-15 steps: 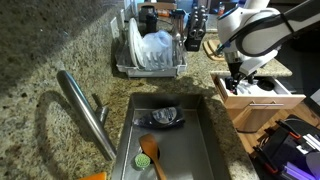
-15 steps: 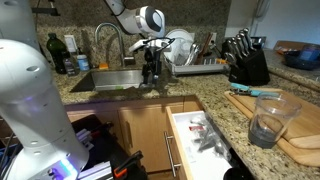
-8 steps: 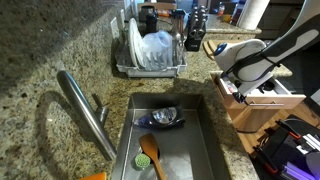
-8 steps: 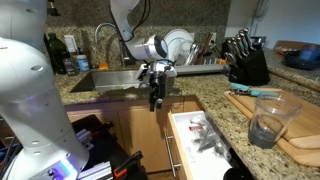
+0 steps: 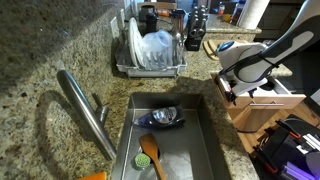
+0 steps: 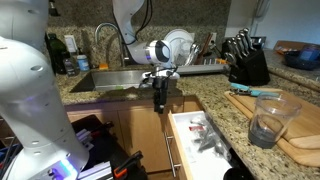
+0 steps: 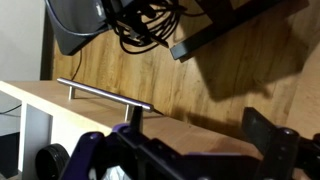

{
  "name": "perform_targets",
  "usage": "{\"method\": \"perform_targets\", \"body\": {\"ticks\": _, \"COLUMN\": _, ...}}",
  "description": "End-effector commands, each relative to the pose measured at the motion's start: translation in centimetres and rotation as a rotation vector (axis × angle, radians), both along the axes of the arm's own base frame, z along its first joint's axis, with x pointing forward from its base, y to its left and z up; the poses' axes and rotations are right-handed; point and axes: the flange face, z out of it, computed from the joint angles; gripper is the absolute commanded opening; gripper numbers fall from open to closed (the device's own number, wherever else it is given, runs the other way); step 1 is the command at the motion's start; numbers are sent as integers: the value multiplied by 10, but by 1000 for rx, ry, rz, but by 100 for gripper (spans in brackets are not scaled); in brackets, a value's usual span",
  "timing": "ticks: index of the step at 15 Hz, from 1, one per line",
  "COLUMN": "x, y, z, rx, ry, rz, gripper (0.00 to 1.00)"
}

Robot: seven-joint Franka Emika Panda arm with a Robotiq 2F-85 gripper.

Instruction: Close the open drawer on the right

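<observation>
The drawer stands pulled out of the cabinet under the granite counter. It has tan wooden sides and a white inside holding small dark and white items, and it also shows in an exterior view. My gripper hangs below the counter edge, just outside the drawer's front. In the wrist view the tan drawer front with its steel bar handle lies close before the gripper. The jaws are open with nothing between them. One dark finger shows on the right.
The steel sink holds a dark bottle and a wooden spoon. A dish rack stands behind it. A knife block and a cutting board with a glass are on the counter.
The gripper has come down from above the counter to below its edge, in front of the cabinet and next to the drawer front. The drawer has not moved.
</observation>
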Motion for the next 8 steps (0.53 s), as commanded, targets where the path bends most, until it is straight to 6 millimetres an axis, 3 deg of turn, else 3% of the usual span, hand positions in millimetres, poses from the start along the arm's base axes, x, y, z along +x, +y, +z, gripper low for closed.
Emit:
{"method": "perform_targets", "body": {"ticks": 1, "x": -10, "y": -48, "z": 11, "rx": 32, "ry": -176, "rz": -86, "gripper": 100}}
{"method": "perform_targets", "body": {"ticks": 2, "x": -10, "y": -61, "z": 15, "rx": 12, "ry": -225, "rz": -108, "gripper": 100}}
{"method": "perform_targets", "body": {"ticks": 3, "x": 2, "y": -43, "z": 2, "rx": 17, "ry": -143, "rz": -70, "gripper": 100}}
{"method": "perform_targets", "body": {"ticks": 5, "x": -3, "y": -59, "z": 7, "rx": 13, "ry": -184, "rz": -98, "gripper": 100}}
{"method": "perform_targets", "body": {"ticks": 8, "x": -1, "y": -63, "z": 7, "rx": -28, "ry": -193, "rz": -105, "gripper": 100}}
